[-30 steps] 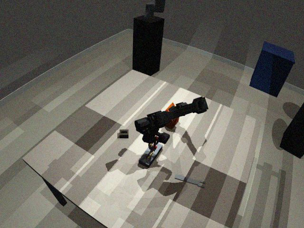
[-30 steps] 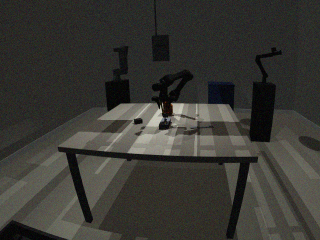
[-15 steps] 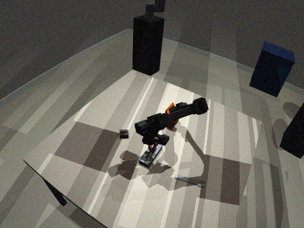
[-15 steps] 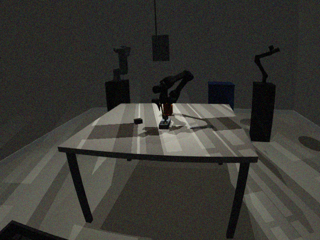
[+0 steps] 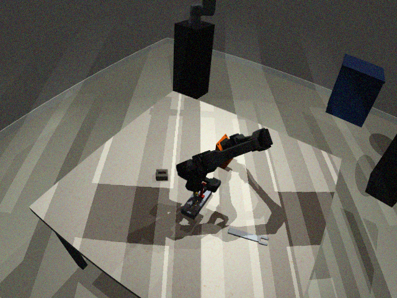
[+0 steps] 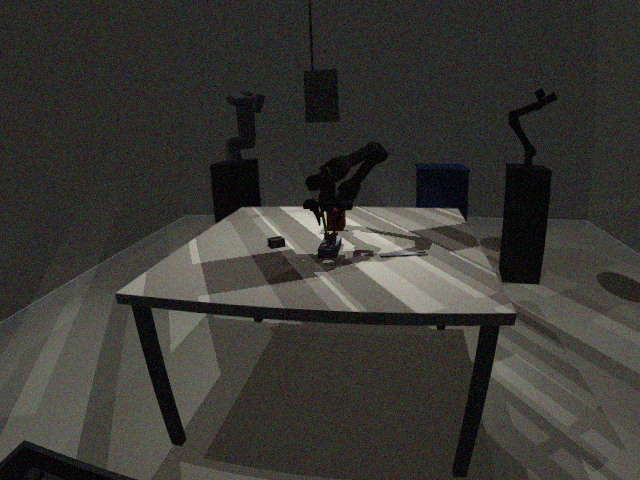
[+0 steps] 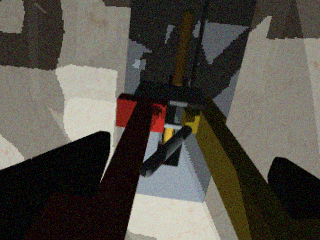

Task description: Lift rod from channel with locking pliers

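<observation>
Top view: the black arm [image 5: 221, 160] [image 6: 343, 170] reaches over the middle of the pale table [image 5: 218, 272] [image 6: 315, 304], its wrist bent down. Gripper [image 5: 203, 185] [image 6: 323, 214] [image 7: 191, 155] points downward above a narrow channel block [image 5: 191, 213] [image 6: 327, 253] [image 7: 165, 187], just below and right of frame centre.

Gripper state: closed on the locking pliers [image 5: 202, 189] [image 7: 170, 92], fingers well apart with the splayed handles between them. Wrist view, red handle [image 7: 125, 170] on the left, yellow handle [image 7: 227, 165] on the right, both running from the lower edge towards the centre. Pliers upright, head down at the block. Jaw tips hidden beneath the dark crosspiece; cannot tell how far they enter the channel or whether they surround the rod. Handles spread, not squeezed together.

Rod [image 7: 184, 47]: golden-brown, lying along the channel, upper centre of the wrist view. Not lifted out. A dark cylindrical piece [image 7: 167, 151] slants across the view just below the pliers' head.

Elsewhere on the table: small grey slotted block [image 5: 162, 178] [image 6: 276, 242], left of the arm in both outside views; flat forked metal piece [image 5: 244, 234] [image 6: 403, 254], lower right of the channel block in the top view. Blue box [image 5: 355, 92] [image 6: 442, 188] beyond the table, upper right of the top frame. Heavy striped shadows; fine contact hard to read.
</observation>
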`<state>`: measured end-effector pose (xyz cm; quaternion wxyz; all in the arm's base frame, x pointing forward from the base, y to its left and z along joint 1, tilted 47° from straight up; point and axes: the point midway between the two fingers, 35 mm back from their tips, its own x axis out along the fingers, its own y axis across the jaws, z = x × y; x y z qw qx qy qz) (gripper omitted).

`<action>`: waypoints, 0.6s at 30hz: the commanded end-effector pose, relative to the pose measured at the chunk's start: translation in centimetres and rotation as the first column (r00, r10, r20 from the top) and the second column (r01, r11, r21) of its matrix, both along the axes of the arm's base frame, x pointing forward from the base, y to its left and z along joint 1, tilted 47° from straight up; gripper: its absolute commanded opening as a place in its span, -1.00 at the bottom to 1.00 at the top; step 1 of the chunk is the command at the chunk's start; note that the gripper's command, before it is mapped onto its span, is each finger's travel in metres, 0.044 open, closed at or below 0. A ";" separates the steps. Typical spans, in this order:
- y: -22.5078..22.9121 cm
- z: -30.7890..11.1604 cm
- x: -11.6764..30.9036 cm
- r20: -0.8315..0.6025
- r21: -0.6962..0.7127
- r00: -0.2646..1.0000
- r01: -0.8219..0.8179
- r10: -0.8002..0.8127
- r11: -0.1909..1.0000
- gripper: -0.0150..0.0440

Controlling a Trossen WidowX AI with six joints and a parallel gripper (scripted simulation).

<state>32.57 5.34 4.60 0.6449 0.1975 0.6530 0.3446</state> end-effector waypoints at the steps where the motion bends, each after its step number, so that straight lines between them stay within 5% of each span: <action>1: -0.1 -0.1 0.1 0.001 0.005 1.000 0.013 -0.013 1.000 0.58; 18: 0.1 0.0 0.1 0.001 0.005 1.000 0.013 -0.013 1.000 0.50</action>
